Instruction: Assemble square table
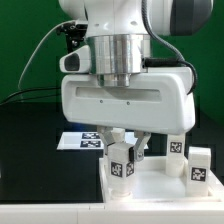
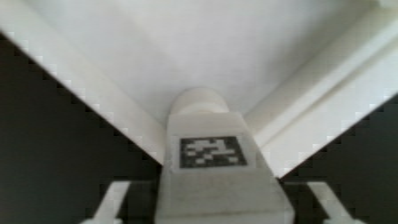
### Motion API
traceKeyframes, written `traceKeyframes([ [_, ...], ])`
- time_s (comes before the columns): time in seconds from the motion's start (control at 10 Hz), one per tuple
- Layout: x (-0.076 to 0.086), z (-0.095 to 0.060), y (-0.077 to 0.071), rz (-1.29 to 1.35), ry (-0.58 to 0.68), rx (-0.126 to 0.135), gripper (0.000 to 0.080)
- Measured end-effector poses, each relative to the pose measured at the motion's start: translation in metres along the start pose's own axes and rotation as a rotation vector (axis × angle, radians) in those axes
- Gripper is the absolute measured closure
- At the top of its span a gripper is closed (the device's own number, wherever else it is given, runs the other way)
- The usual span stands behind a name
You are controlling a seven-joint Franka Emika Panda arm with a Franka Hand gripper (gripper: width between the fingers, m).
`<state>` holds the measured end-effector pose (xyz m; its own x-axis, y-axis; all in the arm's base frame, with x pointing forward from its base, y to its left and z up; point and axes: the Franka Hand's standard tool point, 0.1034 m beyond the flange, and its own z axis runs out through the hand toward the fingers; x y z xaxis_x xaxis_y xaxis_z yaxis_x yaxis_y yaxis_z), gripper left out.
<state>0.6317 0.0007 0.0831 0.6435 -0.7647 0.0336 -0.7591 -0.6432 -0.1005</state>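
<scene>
No readable writing shows, only black-and-white square tags. The hand [image 1: 128, 152] is closed on a white tagged leg [image 1: 121, 160], one finger [image 2: 111, 202] on each side of it. The leg stands upright over a corner of the white slab [image 1: 150, 186], whose raised rim [image 2: 107, 105] looks smooth. Two more legs [image 1: 190, 162] stand on the slab. The marker board [image 1: 85, 140] lies flat on the black surface [image 1: 35, 150].

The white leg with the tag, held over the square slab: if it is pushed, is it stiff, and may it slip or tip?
The leg looks like stiff moulded plastic, so probably rigid. Its smooth surface may slip between the tool fingers. Though narrow and tall, it would likely stay standing if set loose on the slab.
</scene>
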Motion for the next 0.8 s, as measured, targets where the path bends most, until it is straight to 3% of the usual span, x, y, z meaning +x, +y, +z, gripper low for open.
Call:
traceKeyframes([
  [0.2,0.0018,0.0003,-0.0008,0.395,-0.015,0.004,0.0512],
  [0.3,0.0024,0.0006,-0.0003,0.589,-0.038,0.020,0.0512],
  [0.6,0.0019,0.0015,-0.0014,0.761,-0.064,0.035,0.0512],
  [0.8,0.0013,0.0013,-0.0024,0.632,-0.054,0.035,0.0268],
])
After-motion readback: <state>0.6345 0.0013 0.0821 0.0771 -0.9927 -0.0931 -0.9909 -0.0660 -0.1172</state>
